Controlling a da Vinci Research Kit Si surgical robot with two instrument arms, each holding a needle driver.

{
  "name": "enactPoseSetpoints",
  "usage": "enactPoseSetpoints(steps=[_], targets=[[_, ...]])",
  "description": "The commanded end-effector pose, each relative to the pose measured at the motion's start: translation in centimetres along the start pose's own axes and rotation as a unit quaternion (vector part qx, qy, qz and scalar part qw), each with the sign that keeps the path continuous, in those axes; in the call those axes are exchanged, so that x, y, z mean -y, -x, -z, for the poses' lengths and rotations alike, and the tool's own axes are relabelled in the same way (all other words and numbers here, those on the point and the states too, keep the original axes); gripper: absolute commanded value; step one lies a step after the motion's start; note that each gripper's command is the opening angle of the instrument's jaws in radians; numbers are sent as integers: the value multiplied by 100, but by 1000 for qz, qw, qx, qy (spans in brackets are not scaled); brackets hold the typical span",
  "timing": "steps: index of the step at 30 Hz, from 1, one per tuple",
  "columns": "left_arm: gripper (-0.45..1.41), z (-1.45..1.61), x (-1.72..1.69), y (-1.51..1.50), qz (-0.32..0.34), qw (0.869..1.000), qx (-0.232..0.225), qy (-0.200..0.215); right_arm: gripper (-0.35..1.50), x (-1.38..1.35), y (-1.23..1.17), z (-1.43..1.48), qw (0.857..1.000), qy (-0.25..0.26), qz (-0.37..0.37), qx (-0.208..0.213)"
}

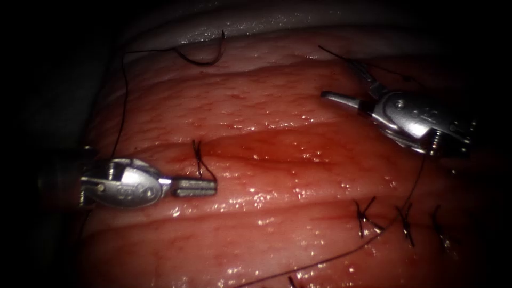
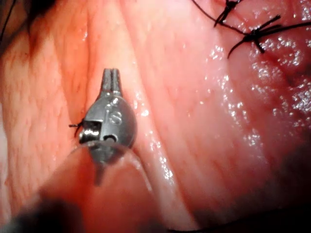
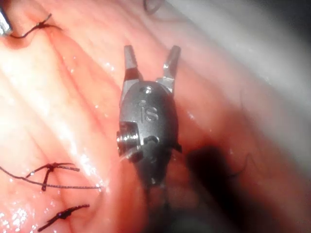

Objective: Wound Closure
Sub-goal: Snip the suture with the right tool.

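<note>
we see the left tool (image 1: 196,186), jaws closed on a thread tail, beside a knot (image 1: 200,160) at the cut (image 1: 277,152); the right tool (image 1: 346,90), jaws spread and empty, hovers upper right. the needle (image 1: 205,56) lies loose on the tissue (image 1: 266,106) at the far edge. in our judgement its trailing thread (image 1: 121,101) could snag a tool and drag it away.

Dark surround; a pale drape (image 1: 213,26) behind.

"IS" mark on right tool (image 3: 148,114) body; "S" on left tool (image 2: 114,116) body.
</note>
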Motion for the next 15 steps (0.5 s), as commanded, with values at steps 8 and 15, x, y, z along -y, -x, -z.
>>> enactPoseSetpoints(steps=[8,15], targets=[[-45,21,13,5,5,1000,-5,-28,125,38,18,-31,997,-65,27,-6],[-45,33,16,7,8,999,1,-38,133,87,30,-59,986,-156,59,-14]])
